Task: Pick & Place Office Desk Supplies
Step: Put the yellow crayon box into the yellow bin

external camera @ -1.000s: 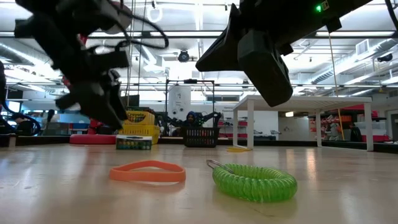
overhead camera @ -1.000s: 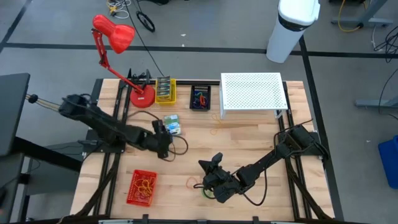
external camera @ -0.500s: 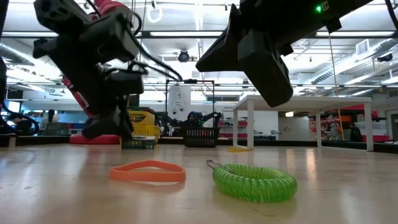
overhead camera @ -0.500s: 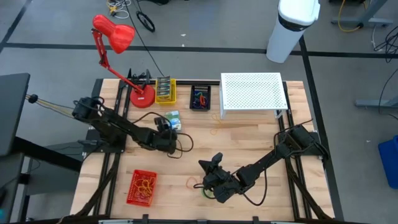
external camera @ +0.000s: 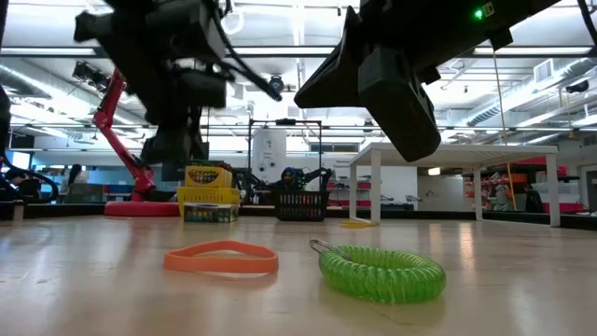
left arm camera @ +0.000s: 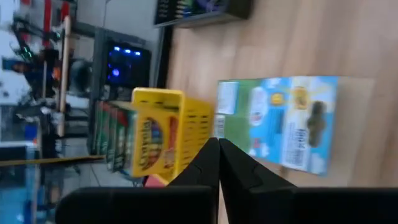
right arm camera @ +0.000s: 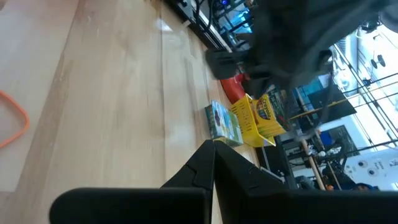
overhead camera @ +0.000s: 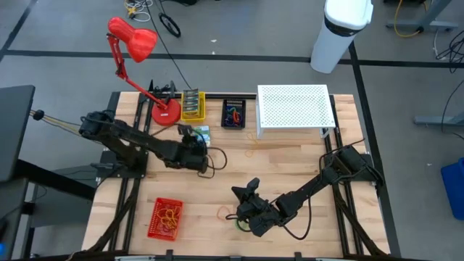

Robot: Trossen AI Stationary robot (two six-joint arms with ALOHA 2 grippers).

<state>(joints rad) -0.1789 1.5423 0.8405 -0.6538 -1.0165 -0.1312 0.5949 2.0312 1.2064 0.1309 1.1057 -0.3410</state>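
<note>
High view showed the left claw (overhead camera: 197, 145), wide a second before, now pinched shut on nothing just at 6 o'clock of the flat blue-green crayon box (overhead camera: 201, 135): likely a missed grasp. The box's long axis ran 12-to-6 on the table (overhead camera: 290, 167). The right claw (overhead camera: 246, 192) waited shut at 5 o'clock.

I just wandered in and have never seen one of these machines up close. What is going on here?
Two robot arms are sorting desk supplies on a wooden table. The left gripper hangs beside a loose crayon box lying flat near the yellow bin of crayon boxes; its jaws are shut and empty. The right gripper waits, jaws shut, above an orange rubber band and a green coil loop at the table's near edge. A red tray already holds rubber bands.
</note>
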